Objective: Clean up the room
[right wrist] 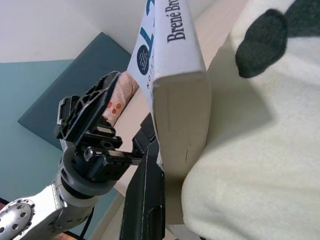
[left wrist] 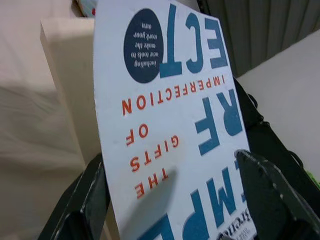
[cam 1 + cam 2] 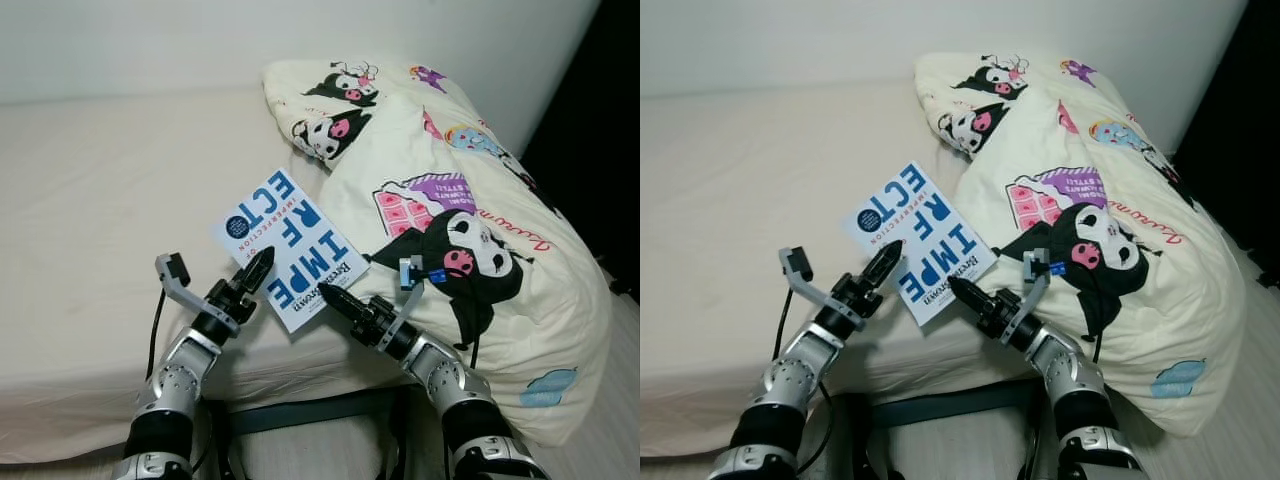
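White paperback book (image 3: 289,251) with blue lettering, long axis slanting away from the cartoon-print cream duvet (image 3: 470,230), gripped by left gripper (image 3: 254,272) and right gripper (image 3: 330,297)

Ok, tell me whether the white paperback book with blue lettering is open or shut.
Shut: the white paperback book shows its whole front cover, page block closed, with the left gripper and right gripper on it.

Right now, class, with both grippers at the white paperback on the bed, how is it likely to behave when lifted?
The book looks thick but soft-covered, so it would probably flex rather than stay flat. Its cover seems smooth, so it may slip between the left gripper and the right gripper. It looks light, likely an easy lift off the bed.
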`<state>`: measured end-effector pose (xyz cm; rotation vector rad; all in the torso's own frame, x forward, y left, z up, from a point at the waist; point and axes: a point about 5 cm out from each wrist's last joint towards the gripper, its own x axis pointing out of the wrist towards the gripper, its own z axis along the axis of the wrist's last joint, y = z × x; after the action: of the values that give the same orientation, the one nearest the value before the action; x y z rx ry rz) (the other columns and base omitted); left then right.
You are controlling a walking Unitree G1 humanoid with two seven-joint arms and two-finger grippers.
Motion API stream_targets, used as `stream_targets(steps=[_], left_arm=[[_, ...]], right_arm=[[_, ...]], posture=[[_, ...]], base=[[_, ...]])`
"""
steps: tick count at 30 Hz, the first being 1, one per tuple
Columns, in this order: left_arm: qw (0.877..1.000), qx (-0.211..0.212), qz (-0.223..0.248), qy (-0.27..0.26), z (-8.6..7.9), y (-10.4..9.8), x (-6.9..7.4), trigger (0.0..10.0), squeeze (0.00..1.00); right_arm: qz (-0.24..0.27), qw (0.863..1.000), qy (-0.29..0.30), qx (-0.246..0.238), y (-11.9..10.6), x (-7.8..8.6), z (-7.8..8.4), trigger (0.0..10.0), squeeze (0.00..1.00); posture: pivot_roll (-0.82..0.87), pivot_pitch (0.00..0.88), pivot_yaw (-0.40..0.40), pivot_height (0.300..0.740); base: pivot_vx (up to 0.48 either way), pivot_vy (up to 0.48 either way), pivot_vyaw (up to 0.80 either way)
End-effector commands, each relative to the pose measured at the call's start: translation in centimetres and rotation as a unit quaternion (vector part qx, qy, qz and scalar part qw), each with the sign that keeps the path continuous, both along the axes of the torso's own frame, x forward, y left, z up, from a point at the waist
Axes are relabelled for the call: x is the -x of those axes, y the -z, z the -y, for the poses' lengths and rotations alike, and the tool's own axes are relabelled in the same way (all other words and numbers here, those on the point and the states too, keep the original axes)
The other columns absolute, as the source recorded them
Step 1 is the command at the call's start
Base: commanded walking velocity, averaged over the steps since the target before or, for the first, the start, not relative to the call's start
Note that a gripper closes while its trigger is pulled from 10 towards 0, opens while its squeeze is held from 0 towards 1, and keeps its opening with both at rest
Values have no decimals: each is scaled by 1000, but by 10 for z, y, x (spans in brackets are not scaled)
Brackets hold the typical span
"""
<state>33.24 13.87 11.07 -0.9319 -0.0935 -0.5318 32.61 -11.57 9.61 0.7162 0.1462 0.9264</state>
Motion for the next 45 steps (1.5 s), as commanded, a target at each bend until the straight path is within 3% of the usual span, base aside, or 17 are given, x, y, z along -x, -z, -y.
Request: stream_targets(steps=[1,8,12,13,14,16,17,28,29,32,33,35,36,38,39,44,45], left_arm=[[1000,-13,-15,-1,4,6,0,10000,0],[1000,-13,-8,1,4,5,-2,10000,0],[999,20,7,30,5,2,2,10000,0],[999,30,13,39,6,0,3,8392,0],[997,45,23,58,9,-2,6,4431,0],[996,54,29,69,11,-4,8,4431,0],[995,57,33,75,12,-5,9,118,0],[994,66,35,79,10,-6,8,0,0],[994,65,34,76,9,-6,8,0,0],[995,64,33,74,7,-6,8,0,0],[995,63,31,69,5,-6,8,0,0],[996,62,30,64,3,-6,7,0,0],[996,61,29,56,1,-6,6,0,0],[996,61,29,56,1,-6,6,0,0],[997,59,28,50,-1,-6,6,0,0],[998,49,36,0,-21,-16,-1,0,0],[998,48,44,-24,-32,-23,-5,0,0]], right_arm=[[20,999,-26,-19,-6,3,-6,0,0],[19,999,-36,-18,-7,7,-7,0,0],[14,999,-48,-9,-5,10,-8,0,0],[13,999,-51,-4,-4,10,-9,0,0],[11,999,-52,3,-3,10,-10,0,0],[10,999,-52,8,-2,10,-10,0,0],[9,999,-51,11,-1,10,-10,0,0],[3,999,-30,45,2,10,-8,0,0],[2,999,-16,52,3,8,-6,902,0],[1,998,-8,57,3,7,-5,902,0],[-1,998,3,58,3,5,-4,10000,0],[-4,998,12,55,2,3,-3,10000,20],[-3,998,20,54,1,1,-1,10000,898],[-3,998,20,54,1,1,-1,10000,898],[-1,998,27,57,0,0,1,10000,1000],[5,996,33,81,1,0,4,10000,1000],[6,996,28,90,3,2,4,10000,1000]], posture=[[122,104,22,470],[120,103,23,470],[123,105,21,470],[123,105,21,470],[123,105,21,470],[123,105,21,470],[123,105,21,470],[123,105,21,470],[123,105,21,470],[123,105,21,470],[123,105,21,470],[123,105,21,470],[119,98,19,470],[119,98,19,470],[119,98,19,470],[114,93,15,470],[114,91,12,470]], base=[[0,0,0],[0,0,0],[0,0,0],[0,0,0],[0,0,0],[0,0,0],[0,0,0],[0,0,0],[0,0,0],[0,0,0],[0,0,0],[0,0,0],[0,0,0],[0,0,0],[0,0,0],[0,0,0],[0,0,0]])
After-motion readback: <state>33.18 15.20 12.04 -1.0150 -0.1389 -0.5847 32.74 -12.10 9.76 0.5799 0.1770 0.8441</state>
